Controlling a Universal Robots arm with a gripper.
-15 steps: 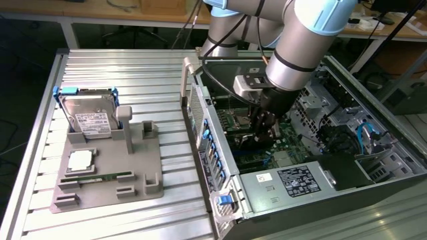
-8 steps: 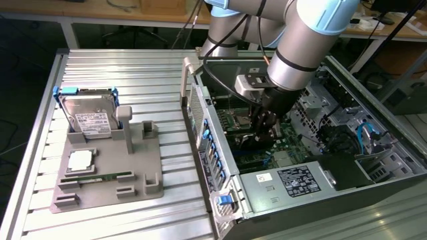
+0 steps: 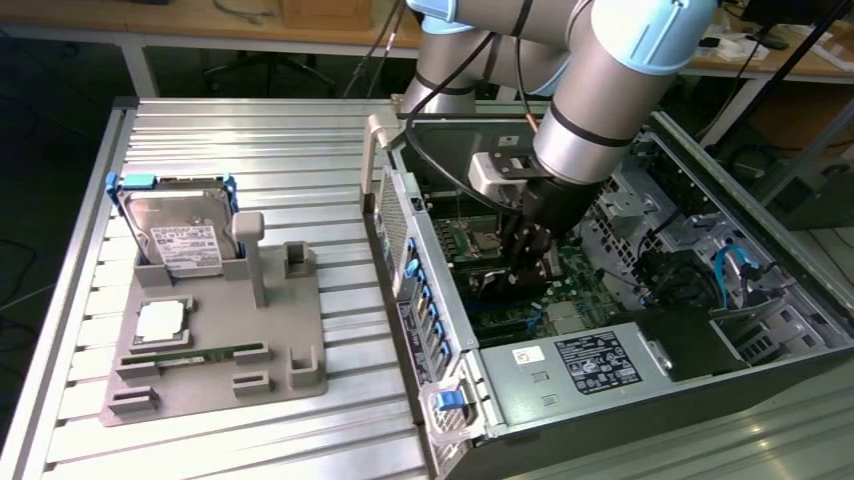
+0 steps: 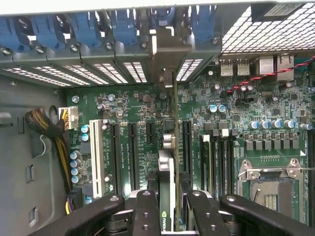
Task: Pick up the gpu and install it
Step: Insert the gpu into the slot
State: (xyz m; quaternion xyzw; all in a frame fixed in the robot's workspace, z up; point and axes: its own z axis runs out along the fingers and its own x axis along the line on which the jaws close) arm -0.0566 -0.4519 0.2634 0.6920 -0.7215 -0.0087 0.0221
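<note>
Gripping gpu [image 4: 166,169] in claw [image 4: 168,197], edge-on over motherboard [image 4: 236,113]

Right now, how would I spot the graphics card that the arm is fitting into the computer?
Inside the open computer case, find the green motherboard. The gpu stands on edge over it, clamped between the gripper's black fingers. Unlike the empty black slots beside it, it is a thin upright card bearing a small green logo.
</note>
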